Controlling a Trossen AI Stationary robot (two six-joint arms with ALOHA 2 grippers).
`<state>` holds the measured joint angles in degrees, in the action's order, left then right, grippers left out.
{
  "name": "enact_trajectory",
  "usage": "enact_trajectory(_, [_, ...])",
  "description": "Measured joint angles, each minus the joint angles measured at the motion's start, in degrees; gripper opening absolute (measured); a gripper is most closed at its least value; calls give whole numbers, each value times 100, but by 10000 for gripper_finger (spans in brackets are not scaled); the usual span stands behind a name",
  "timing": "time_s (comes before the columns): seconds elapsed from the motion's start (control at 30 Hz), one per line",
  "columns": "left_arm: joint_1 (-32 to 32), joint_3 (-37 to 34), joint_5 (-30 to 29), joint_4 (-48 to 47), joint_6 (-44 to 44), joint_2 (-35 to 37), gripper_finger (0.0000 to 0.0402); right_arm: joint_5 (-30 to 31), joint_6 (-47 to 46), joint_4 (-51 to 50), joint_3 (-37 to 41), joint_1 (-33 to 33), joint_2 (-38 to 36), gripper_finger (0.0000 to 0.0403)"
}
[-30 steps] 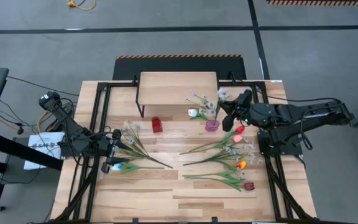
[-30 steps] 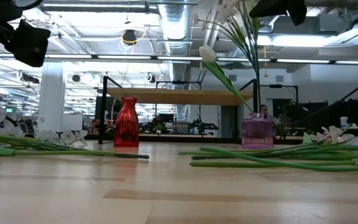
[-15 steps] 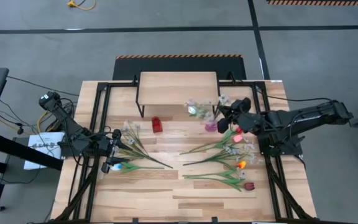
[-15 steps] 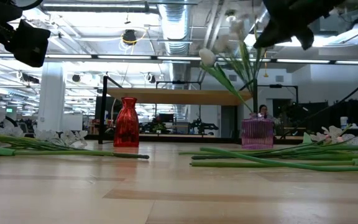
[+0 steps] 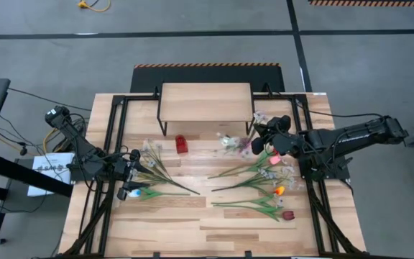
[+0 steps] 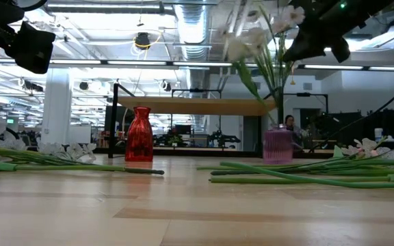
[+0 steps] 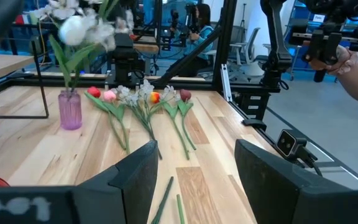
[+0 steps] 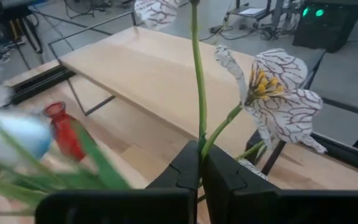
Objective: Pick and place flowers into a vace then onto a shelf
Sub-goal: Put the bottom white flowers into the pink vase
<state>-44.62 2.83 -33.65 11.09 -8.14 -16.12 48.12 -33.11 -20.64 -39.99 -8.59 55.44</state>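
From above, the right gripper (image 5: 264, 137) sits near the bench's right edge, just in front of the shelf (image 5: 205, 101) at the far edge. Its jaws are clenched on the stems of the flowers (image 5: 230, 142) standing in the pink vase (image 5: 246, 146). A second ago the blossoms leaned toward the shelf; now they have swung toward the bench's middle and the vase has stayed in about the same place, and the bunch is still held rather than released. The left gripper (image 5: 129, 183) waits near the left edge over a loose spray, its jaws released and empty. The low view shows the pink vase (image 6: 278, 145) upright on the bench with the bouquet (image 6: 255, 41) blurred above it, and the red vase (image 6: 140, 134) standing apart, untouched. The left wrist view shows spare tulips (image 7: 143, 102) lying flat beside the vase (image 7: 70, 109). The right wrist view confirms the jaws closed on a green stem (image 8: 197, 74), shelf board behind. I judge the flowers are seated and the lift to the shelf remains.
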Motion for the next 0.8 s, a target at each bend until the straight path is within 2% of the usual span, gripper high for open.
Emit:
enact_trajectory(0.57, [0,0,4,-2,7,-2,204,-24,80,56,7,91,-2,14])
enact_trajectory(0.8, [-2,0,-2,-2,27,-1,204,-44,528,98,-283,91,0,28])
